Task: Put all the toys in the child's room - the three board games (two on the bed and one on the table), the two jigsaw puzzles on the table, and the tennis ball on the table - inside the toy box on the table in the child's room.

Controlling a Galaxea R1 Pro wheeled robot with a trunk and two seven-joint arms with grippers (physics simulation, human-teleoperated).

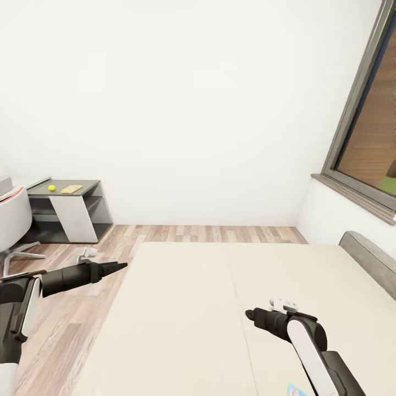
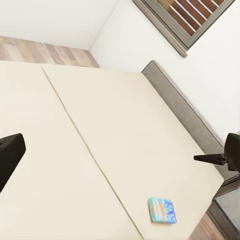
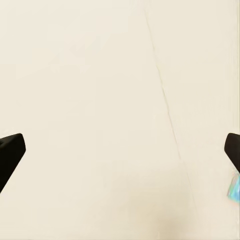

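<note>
Both grippers, left and right, gape wide, empty (above the bed).

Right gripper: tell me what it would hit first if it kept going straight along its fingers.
The right gripper, jaws open and empty, points at the bed; its bare cream cover probably comes first. The blue board game lies off to one side.

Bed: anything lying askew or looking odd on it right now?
Nothing looks damaged or spilled. One small blue board game lies flat on the cream bed, turned slightly askew to the cover's seam. Across the room, the tennis ball and a jigsaw puzzle rest on the dark table.
</note>
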